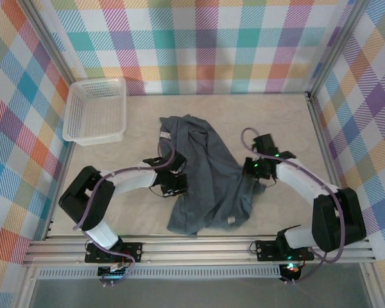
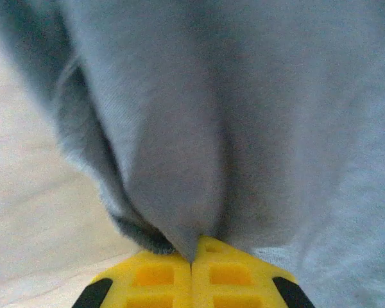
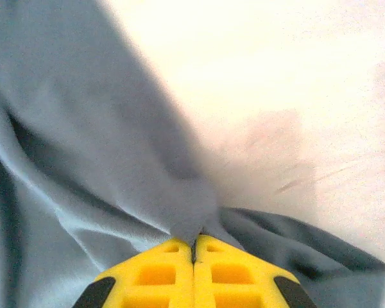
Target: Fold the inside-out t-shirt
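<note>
The slate-grey t-shirt (image 1: 202, 176) lies crumpled in the middle of the table, a white label showing near its lower hem. My left gripper (image 1: 178, 174) sits at the shirt's left edge. In the left wrist view its yellow fingers (image 2: 155, 276) are pressed together with a pinch of grey t-shirt cloth (image 2: 205, 128) drawn into the seam. My right gripper (image 1: 251, 169) sits at the shirt's right edge. Its yellow fingers (image 3: 157, 276) are likewise shut on a fold of t-shirt cloth (image 3: 83, 141), which rises in a peak from the tips.
A white mesh basket (image 1: 95, 110) stands at the back left corner. Checked walls enclose the table on three sides, with metal rails along them. Bare tabletop (image 1: 282, 122) lies behind and to the right of the shirt.
</note>
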`<state>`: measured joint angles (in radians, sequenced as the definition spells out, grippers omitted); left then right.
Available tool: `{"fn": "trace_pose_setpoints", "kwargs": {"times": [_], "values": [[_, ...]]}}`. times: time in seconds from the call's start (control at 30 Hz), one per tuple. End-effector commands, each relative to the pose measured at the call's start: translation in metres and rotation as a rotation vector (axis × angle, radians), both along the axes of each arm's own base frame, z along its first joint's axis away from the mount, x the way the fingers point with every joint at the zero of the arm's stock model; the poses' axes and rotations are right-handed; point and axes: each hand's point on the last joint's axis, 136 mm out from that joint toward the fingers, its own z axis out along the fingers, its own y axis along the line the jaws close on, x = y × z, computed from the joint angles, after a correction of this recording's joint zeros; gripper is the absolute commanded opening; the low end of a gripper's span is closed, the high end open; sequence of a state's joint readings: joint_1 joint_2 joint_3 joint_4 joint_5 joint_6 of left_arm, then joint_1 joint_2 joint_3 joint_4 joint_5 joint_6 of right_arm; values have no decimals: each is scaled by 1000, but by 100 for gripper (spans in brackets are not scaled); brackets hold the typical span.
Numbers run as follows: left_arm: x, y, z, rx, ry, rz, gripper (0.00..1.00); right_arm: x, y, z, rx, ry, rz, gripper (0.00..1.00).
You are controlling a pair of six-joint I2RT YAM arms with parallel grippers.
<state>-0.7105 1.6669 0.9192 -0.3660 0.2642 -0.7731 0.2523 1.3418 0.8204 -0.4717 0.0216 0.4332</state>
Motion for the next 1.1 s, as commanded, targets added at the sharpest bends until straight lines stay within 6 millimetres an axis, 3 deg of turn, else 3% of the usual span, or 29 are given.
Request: {"fn": "trace_pose_setpoints", "kwargs": {"times": [0.0, 0.07, 0.13, 0.2, 0.27, 0.37, 0.43, 0.5, 0.53, 0.63, 0.7, 0.8, 0.97, 1.0, 1.03, 1.07], "values": [[15, -84, 47, -293, -57, -116, 0, 45, -46, 37, -106, -176, -137, 3], [26, -101, 66, -339, -97, -126, 0, 54, -44, 38, -93, -147, -120, 38], [40, -97, 78, -307, -162, -117, 0, 53, -25, 32, -3, -75, -43, 62], [54, -68, 83, -168, -223, -80, 5, 43, -3, 37, 100, 14, 28, 67], [66, -22, 86, 6, -289, -26, 22, 26, 0, 44, 135, 40, 26, 70], [67, 48, 88, 253, -329, 77, 42, 1, -41, 53, 13, -42, -177, 75], [60, 65, 90, 326, -344, 61, 47, -15, -73, 55, -68, -87, -313, 87], [45, 45, 92, 274, -360, -32, 47, -25, -100, 52, -107, -85, -428, 93], [32, 19, 93, 194, -372, -127, 46, -29, -111, 48, -102, -66, -491, 93], [-28, -57, 84, -15, -307, -394, 54, -28, -118, 36, 21, -10, -566, 94], [-61, -77, 62, -16, -220, -519, 55, -22, -119, 31, 78, 9, -589, 93], [-93, -81, 29, 102, -177, -670, 58, -13, -117, 33, 96, 10, -573, 94], [-88, -67, -10, 280, -204, -732, 60, -7, -133, 37, 48, -9, -612, 96], [-85, -64, -13, 309, -213, -739, 57, -7, -136, 38, 52, -7, -621, 96], [-78, -58, -14, 360, -238, -735, 45, -6, -138, 39, 58, -9, -630, 97], [-68, -49, -12, 423, -276, -714, 22, -6, -140, 40, 62, -11, -638, 97]]}}
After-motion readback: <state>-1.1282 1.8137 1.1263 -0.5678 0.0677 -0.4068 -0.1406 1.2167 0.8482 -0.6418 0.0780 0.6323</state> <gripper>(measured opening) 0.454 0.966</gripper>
